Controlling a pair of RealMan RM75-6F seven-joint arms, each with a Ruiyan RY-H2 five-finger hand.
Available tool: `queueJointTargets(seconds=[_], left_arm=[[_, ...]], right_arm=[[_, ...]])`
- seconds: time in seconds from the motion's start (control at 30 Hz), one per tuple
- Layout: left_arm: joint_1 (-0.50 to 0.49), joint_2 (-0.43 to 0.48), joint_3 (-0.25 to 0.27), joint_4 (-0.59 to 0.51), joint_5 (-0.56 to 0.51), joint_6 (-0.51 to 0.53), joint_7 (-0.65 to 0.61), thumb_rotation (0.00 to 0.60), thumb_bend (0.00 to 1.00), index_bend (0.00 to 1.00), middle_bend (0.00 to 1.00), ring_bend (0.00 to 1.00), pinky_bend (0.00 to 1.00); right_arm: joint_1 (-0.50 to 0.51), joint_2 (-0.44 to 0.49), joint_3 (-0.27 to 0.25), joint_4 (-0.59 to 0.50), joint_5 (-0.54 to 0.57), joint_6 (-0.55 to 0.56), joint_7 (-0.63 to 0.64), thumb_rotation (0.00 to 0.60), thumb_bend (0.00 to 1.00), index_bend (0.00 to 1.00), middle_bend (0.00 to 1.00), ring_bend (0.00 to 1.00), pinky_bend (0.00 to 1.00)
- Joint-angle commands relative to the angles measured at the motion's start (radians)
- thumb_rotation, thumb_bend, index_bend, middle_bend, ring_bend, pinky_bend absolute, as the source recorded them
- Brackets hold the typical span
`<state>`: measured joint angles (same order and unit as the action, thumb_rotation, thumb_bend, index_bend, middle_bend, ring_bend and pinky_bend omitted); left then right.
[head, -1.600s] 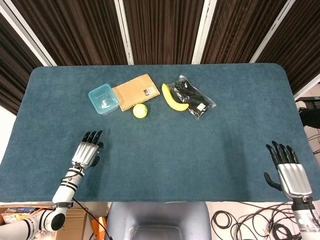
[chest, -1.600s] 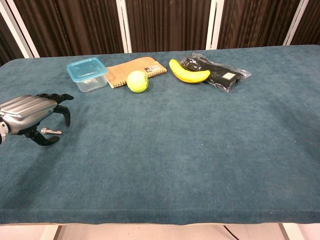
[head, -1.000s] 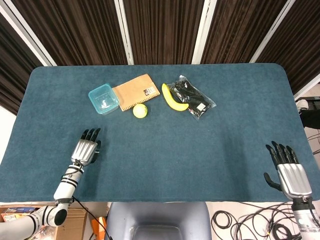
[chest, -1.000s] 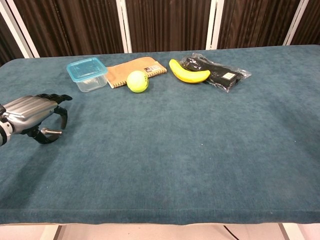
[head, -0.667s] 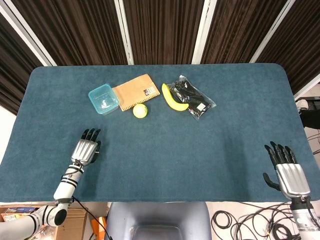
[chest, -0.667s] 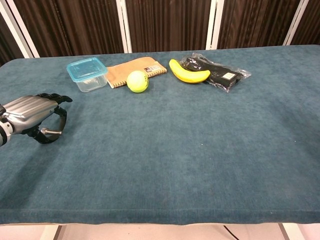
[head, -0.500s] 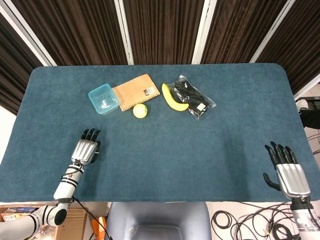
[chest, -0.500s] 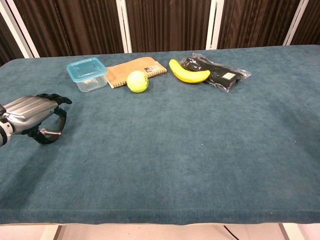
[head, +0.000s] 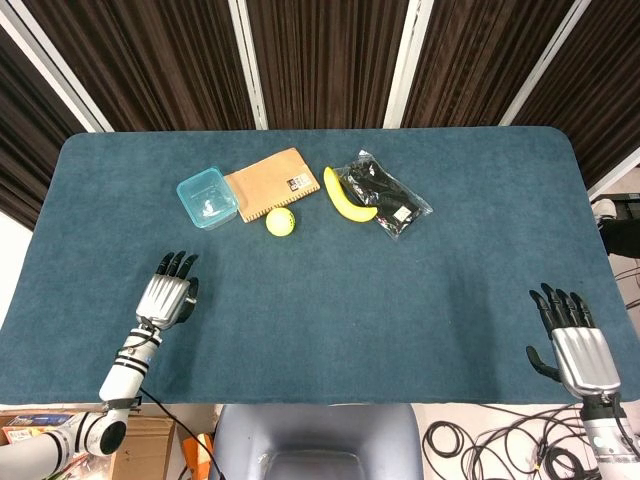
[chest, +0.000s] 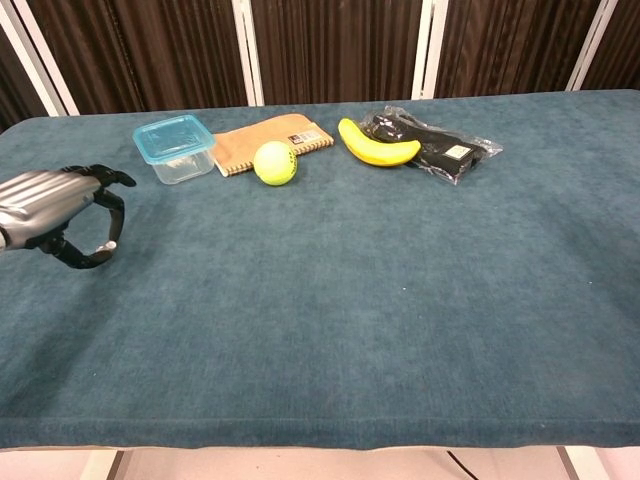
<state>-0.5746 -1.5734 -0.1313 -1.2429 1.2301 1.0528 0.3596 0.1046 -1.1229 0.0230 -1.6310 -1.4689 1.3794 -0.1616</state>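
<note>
My left hand (head: 168, 293) (chest: 55, 215) hovers over the blue table's near left part, fingers apart and curved, holding a small metal piece. The nearest thing to it is a clear box with a blue lid (head: 208, 198) (chest: 175, 148), farther back. My right hand (head: 572, 340) is at the table's near right edge, fingers spread and empty; only the head view shows it. Behind the middle lie a tan notebook (head: 270, 182) (chest: 270, 141), a yellow-green tennis ball (head: 281, 222) (chest: 275, 162), a banana (head: 345, 196) (chest: 377, 146) and a black item in a clear bag (head: 390, 197) (chest: 436, 142).
The blue cloth-covered table (head: 380, 300) has its near edge on my side of both hands. Dark curtain panels with white posts stand behind the far edge. A chair back (head: 315, 440) and cables (head: 500, 445) lie below the near edge.
My left hand has drifted left and lifted a little above the cloth. The right hand has stayed almost still.
</note>
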Motion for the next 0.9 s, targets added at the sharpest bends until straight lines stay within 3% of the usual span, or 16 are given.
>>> queueJointTargets(seconds=[0.03, 0.2, 0.5, 0.9], left_arm=[[0.004, 0.007, -0.003, -0.006, 0.002, 0.005, -0.008, 0.600, 0.33, 0.68, 0.11, 0.01, 0.09], [0.007, 0.016, -0.008, -0.007, -0.005, 0.005, -0.022, 0.600, 0.33, 0.68, 0.11, 0.01, 0.09], [-0.005, 0.031, -0.036, 0.033, -0.044, -0.072, -0.162, 0.600, 0.33, 0.67, 0.11, 0.01, 0.09], [-0.025, 0.030, -0.050, 0.091, -0.093, -0.133, -0.187, 0.600, 0.33, 0.66, 0.11, 0.02, 0.09]], right_arm=[[0.000, -0.001, 0.000, 0.000, 0.000, -0.001, -0.001, 0.600, 0.29, 0.00, 0.00, 0.00, 0.01], [0.001, -0.003, -0.001, 0.001, 0.001, -0.002, -0.006, 0.600, 0.29, 0.00, 0.00, 0.00, 0.01], [0.000, -0.004, 0.000, 0.001, 0.002, 0.000, -0.008, 0.600, 0.29, 0.00, 0.00, 0.00, 0.01], [0.001, -0.005, -0.001, 0.000, 0.005, -0.004, -0.012, 0.600, 0.29, 0.00, 0.00, 0.00, 0.01]])
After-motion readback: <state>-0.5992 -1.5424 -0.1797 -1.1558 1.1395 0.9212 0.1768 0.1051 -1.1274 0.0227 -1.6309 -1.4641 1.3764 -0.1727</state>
